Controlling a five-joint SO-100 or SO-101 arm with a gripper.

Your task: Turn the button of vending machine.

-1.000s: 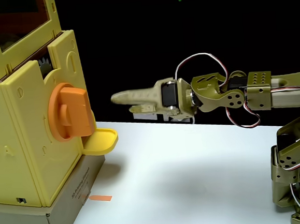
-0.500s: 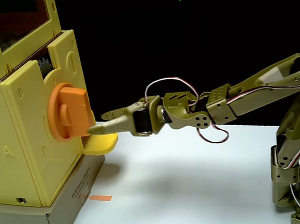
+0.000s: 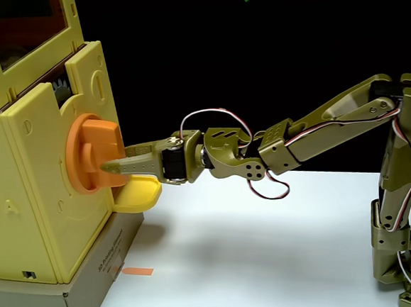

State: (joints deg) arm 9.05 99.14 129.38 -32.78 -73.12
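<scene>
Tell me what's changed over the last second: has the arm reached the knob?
The gripper moved left and slightly down to the orange button; its fingers now overlap the bar. A firm grasp isn't clear. The vending machine and yellow tray stayed put.

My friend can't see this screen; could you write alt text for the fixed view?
An olive-green robot arm reaches left, its fingers at the bar of the orange knob on a yellow toy vending machine. A small yellow tray juts out just below, above a white table.
</scene>
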